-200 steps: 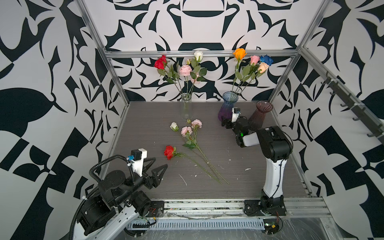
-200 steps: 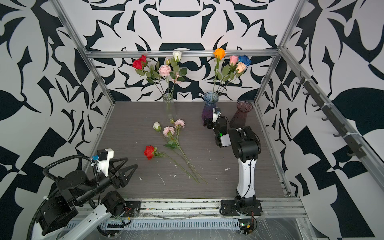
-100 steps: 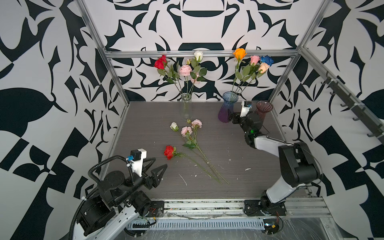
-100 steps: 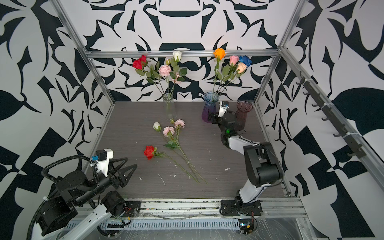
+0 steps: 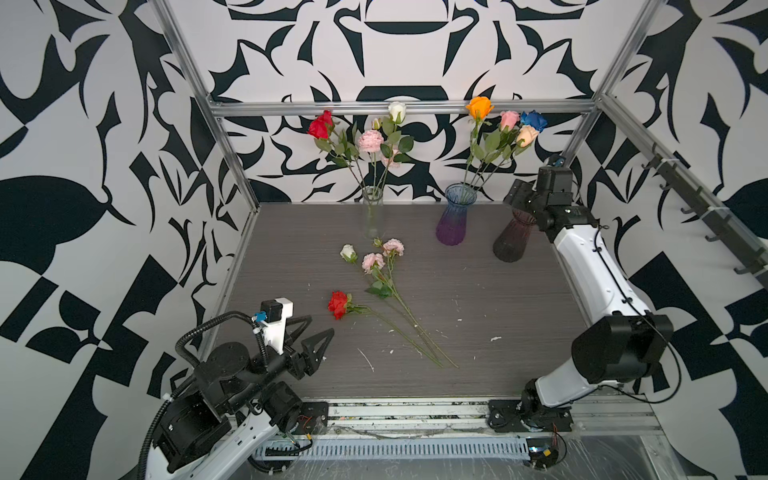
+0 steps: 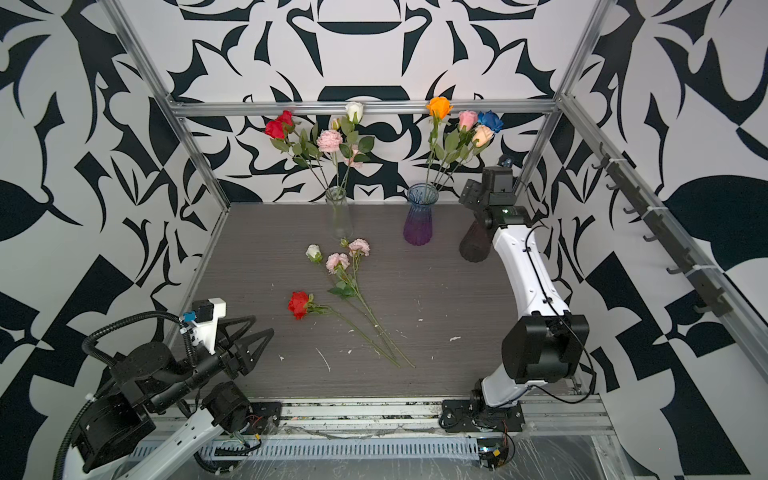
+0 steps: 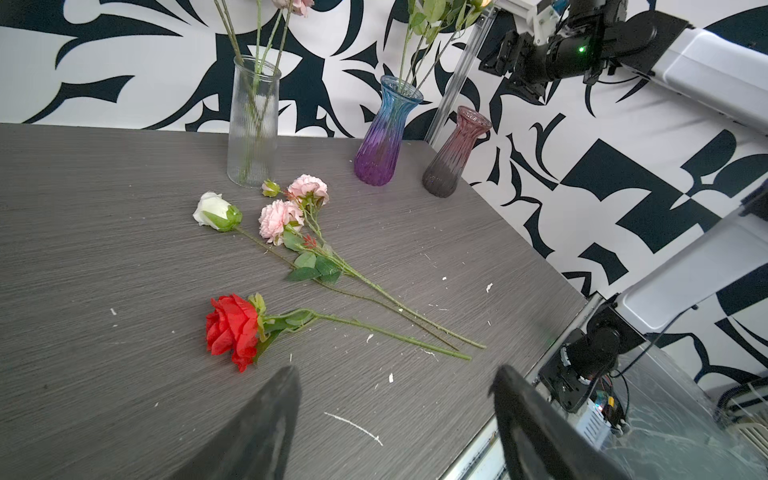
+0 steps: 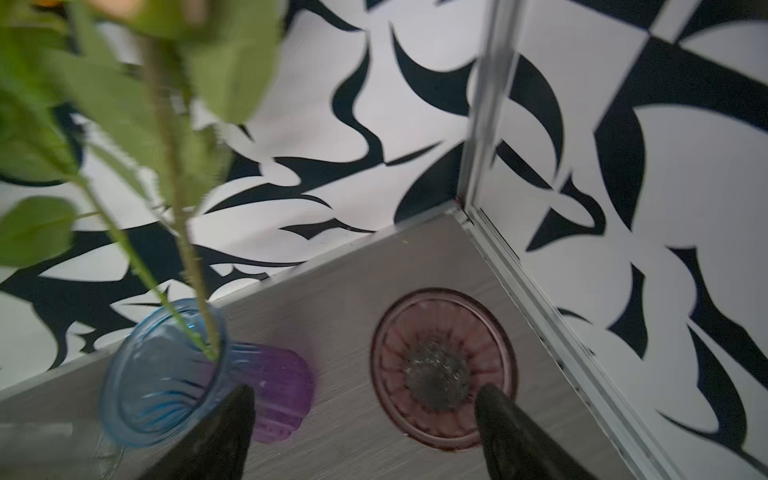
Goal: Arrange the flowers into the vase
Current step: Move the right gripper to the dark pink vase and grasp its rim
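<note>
Grey wood-grain tabletop point(image 5: 498, 299), black-and-white patterned walls. Near left corner: left gripper point(image 5: 321, 325) low over the surface, jaws spread, nothing between them. Mid-tabletop: red rose point(image 5: 338, 304), white rose point(image 5: 348, 252) and pink blooms point(image 5: 372, 262) lying flat, stems converging toward the near edge. Far edge: clear vase point(image 5: 372, 218) and purple vase point(image 5: 453, 226), each holding upright flowers point(image 5: 370, 140). Far right corner: dark vase point(image 5: 510, 243), empty; right gripper point(image 8: 365, 390) above it, jaws apart, holding nothing.
</note>
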Action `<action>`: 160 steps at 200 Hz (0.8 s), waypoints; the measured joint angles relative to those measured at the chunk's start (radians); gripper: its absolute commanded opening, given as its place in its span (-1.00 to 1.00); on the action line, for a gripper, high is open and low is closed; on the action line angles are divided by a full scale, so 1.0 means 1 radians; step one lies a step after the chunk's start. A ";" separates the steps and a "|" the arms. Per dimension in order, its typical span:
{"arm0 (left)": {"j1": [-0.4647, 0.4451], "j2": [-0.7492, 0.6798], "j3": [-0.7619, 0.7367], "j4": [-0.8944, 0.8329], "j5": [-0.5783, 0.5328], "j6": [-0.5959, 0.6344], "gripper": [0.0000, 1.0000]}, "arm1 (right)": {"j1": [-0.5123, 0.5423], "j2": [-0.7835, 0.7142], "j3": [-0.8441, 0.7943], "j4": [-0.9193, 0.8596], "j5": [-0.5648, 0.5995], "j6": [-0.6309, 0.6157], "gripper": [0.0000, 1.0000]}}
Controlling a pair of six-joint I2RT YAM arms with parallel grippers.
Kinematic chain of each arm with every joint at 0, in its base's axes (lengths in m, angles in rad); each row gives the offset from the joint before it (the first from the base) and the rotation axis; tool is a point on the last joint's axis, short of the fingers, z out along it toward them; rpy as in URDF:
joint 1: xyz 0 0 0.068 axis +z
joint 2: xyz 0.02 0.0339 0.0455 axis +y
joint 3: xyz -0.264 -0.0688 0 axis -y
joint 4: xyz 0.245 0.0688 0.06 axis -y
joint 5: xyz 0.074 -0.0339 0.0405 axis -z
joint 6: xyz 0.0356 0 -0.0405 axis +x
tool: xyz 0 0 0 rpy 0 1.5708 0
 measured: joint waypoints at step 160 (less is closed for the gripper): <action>0.000 -0.030 0.000 -0.007 -0.001 -0.003 0.53 | -0.263 0.146 -0.059 -0.051 -0.474 0.341 -0.97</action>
